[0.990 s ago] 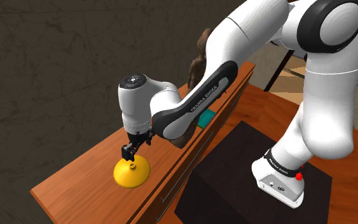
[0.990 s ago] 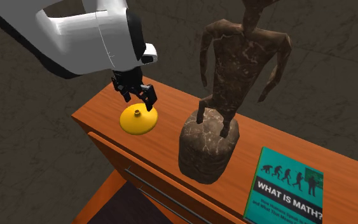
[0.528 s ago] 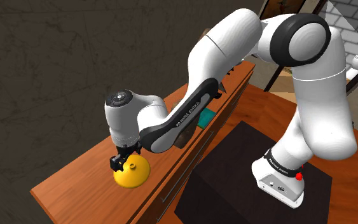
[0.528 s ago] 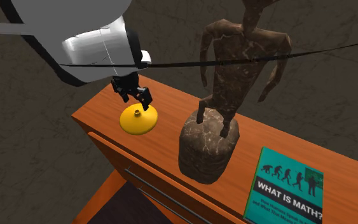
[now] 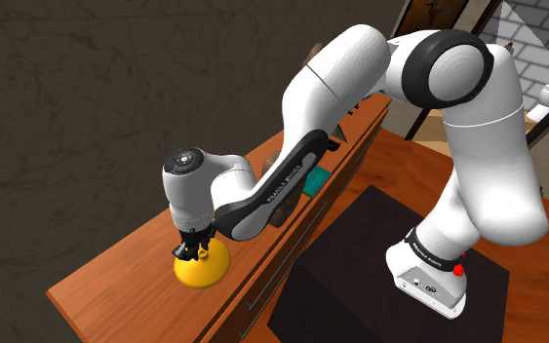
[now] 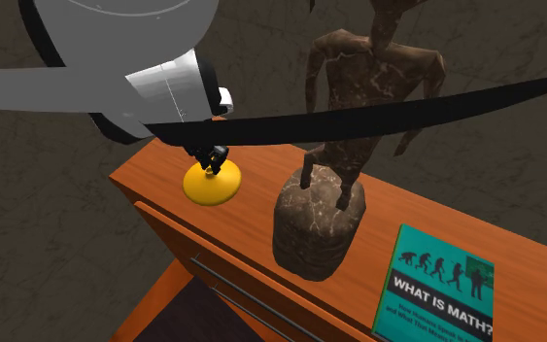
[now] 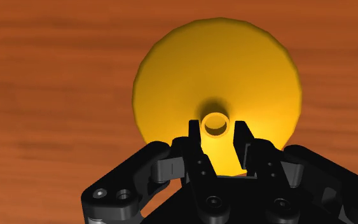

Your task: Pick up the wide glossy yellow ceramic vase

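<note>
A wide yellow vase (image 5: 204,272) (image 6: 210,186) (image 7: 215,63) with a flared body and a small narrow neck stands near the end of a wooden dresser top (image 5: 106,273) (image 6: 154,173). My black gripper (image 5: 195,252) (image 6: 212,159) (image 7: 216,129) points straight down onto it. Its two fingers are shut on the vase's neck, one on each side of the small round opening. The vase rests on the wood.
A tall brown figure statue (image 6: 339,136) on a rounded base stands close to the vase on the second exterior view's right. Beyond it lies a teal book (image 6: 438,288) (image 5: 317,179). The dresser's end edge is near the vase. The dark stand (image 5: 379,283) sits beside the dresser.
The gripper came down over the vase, and its open fingers shut on the neck. The arm's elbow swung lower and toward the shoulder view's left.
</note>
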